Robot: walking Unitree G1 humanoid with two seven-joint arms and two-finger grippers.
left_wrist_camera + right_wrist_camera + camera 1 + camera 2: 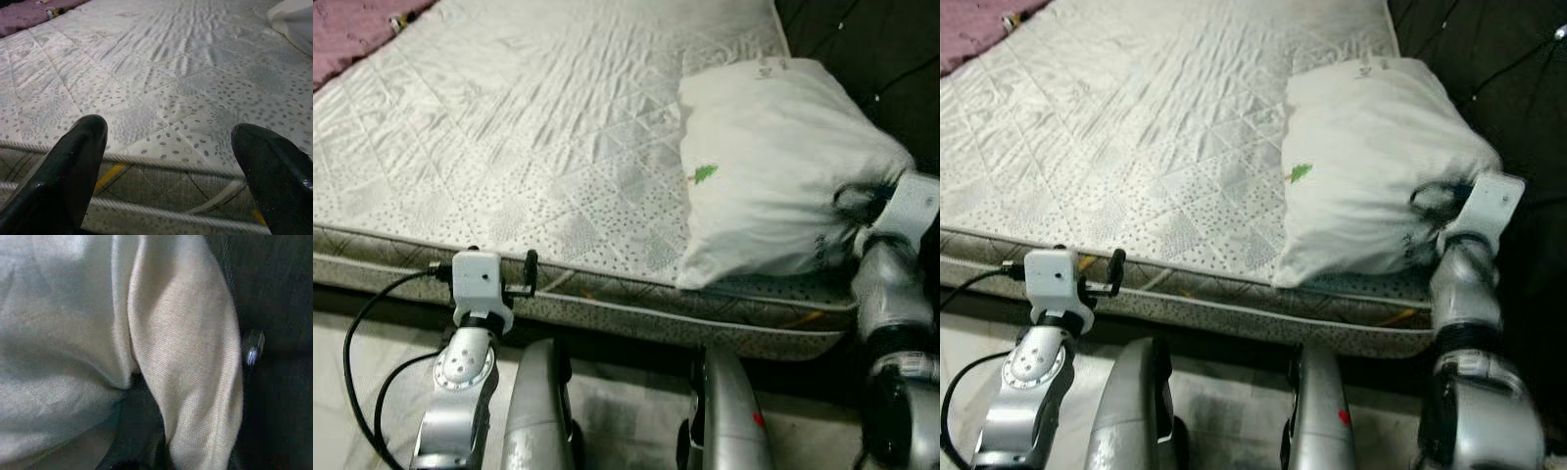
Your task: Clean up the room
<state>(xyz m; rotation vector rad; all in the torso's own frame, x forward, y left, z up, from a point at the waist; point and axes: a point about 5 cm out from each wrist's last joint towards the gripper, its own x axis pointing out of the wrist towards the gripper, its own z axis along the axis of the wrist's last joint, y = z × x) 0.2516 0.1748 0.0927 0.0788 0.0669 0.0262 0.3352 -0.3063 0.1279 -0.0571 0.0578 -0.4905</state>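
A white pillow point(773, 176) with a small green tree mark lies on the right end of a quilted white mattress point(529, 127). My right gripper point(858, 208) sits at the pillow's near right corner, shut on a bunched fold of its cover point(186, 362). Beside that fold the right wrist view is dark. My left gripper point(168, 142) hangs open just in front of the mattress's near edge point(146, 161), level with its piping. Nothing lies between its two black fingers point(73, 161).
A purple blanket point(352, 34) lies at the far left corner, with a small object on it. A dark padded headboard runs along the mattress's right side. A black cable point(357, 333) loops from my left wrist over the pale floor.
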